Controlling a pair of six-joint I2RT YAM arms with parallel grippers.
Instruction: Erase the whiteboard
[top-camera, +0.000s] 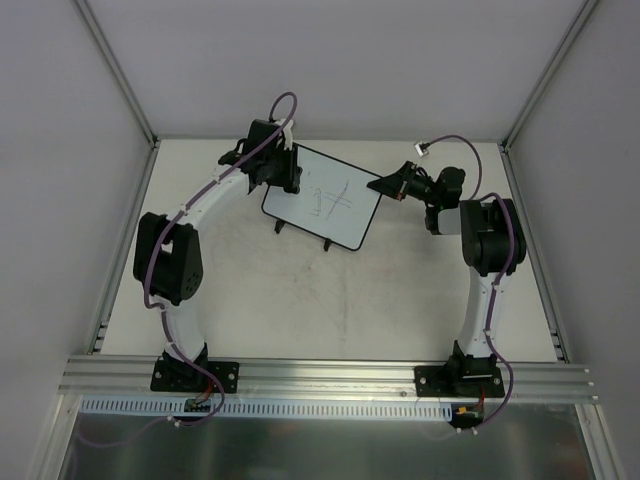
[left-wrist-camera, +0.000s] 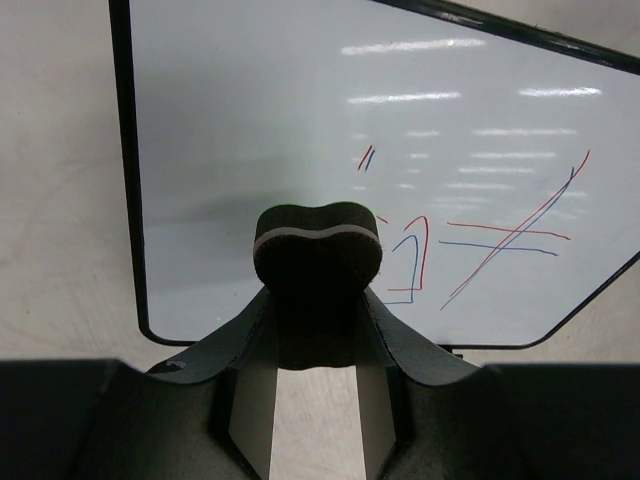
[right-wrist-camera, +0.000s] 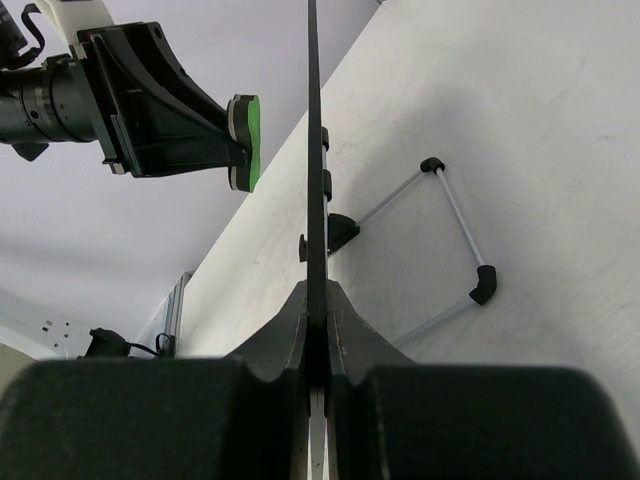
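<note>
Pincer, left (left-wrist-camera: 318, 292): closed on an eraser (left-wrist-camera: 318, 245), a dark felt block with a pale layer. The block is gripped at its rear, so that its working end projects past the fingertips toward the board. In the right wrist view the eraser is seen near the board's face with a gap between them; contact is judged not yet made.

Pincer, right (right-wrist-camera: 318, 305): clamped on the right edge of the whiteboard (top-camera: 325, 200), which is seen edge-on between the two fingers. This grip is judged to be a brace, so that the board is neither tipped nor slid when wiping pressure is applied by the other arm.

Whiteboard: set toward the far middle of the bench (top-camera: 300, 310), between the two arms. It is propped at a tilt with the written face outward, on a wire stand (right-wrist-camera: 459, 222) with black feet at its back. The light stand is the likely reason that a second hold is needed.

Pen lines (left-wrist-camera: 500, 240): red and blue strokes, a crossed figure and a hooked mark beside it, with two short ticks above. All are intact, and they lie to the right of the eraser in the left wrist view, so a sweep toward the braced edge is called for. The task is judged barely begun.
</note>
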